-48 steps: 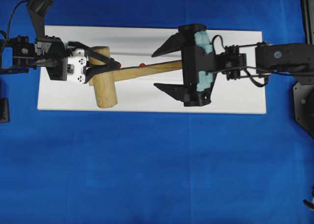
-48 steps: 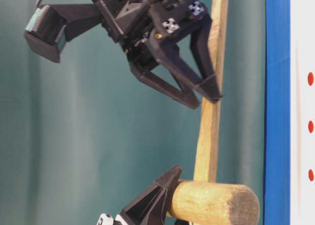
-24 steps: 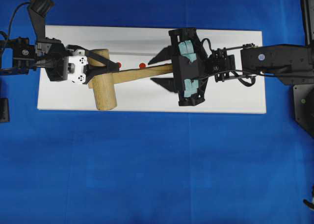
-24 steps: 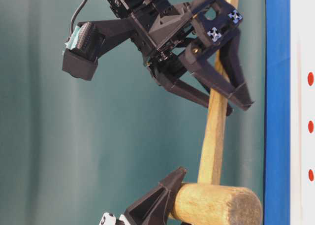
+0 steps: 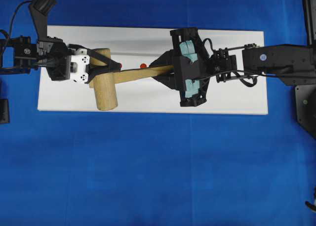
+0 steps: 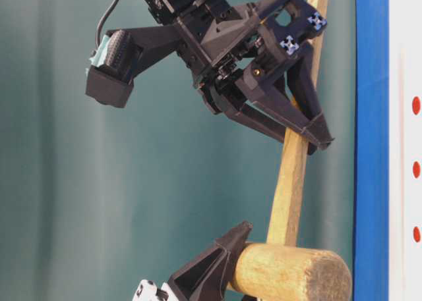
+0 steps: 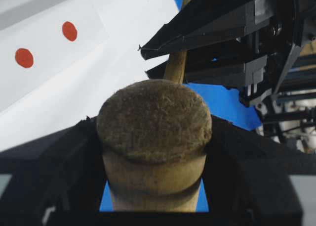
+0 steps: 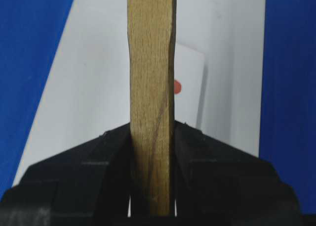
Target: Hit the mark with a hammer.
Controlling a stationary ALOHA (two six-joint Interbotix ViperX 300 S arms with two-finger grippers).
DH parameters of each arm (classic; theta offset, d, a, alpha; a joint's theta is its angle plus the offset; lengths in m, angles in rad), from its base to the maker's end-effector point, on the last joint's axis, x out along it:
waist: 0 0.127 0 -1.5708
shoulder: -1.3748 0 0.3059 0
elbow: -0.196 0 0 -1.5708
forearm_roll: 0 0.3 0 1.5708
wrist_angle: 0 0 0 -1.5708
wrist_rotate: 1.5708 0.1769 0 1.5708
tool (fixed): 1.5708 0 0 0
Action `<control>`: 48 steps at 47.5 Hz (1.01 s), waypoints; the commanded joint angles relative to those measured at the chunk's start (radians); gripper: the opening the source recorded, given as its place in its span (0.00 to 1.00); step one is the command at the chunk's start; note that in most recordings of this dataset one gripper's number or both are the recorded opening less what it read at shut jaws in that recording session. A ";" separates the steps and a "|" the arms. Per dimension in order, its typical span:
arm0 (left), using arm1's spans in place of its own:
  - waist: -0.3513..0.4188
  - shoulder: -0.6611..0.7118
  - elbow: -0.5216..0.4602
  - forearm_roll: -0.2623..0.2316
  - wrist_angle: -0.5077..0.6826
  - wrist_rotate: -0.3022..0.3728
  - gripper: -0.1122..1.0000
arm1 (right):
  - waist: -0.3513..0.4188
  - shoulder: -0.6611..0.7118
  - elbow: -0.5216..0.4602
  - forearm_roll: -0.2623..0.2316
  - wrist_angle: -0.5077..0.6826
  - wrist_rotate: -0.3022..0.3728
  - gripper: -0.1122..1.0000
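Over board | L arm [image 5: 98, 67] jaws clamp hammer [image 5: 103, 82] head | R arm [image 5: 165, 72] tilted, jaws pinch handle

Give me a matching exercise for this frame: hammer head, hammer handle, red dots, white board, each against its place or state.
1. hammer head
2. hammer handle
3. red dots
4. white board

A. lies flat on the blue table cover
B. clamped by the right claw
C. gripped by the left claw
D. marked on a white block's surface

Pairs: 1-C, 2-B, 3-D, 4-A
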 commanded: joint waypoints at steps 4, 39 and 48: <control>0.000 -0.006 -0.032 0.005 -0.006 0.012 0.52 | 0.003 -0.014 -0.021 0.002 -0.014 0.011 0.17; 0.054 -0.147 0.075 0.008 0.014 0.575 0.88 | 0.005 -0.198 0.170 0.081 -0.014 0.164 0.17; 0.055 -0.202 0.115 0.008 0.040 0.758 0.88 | 0.017 -0.259 0.224 0.081 -0.011 0.244 0.17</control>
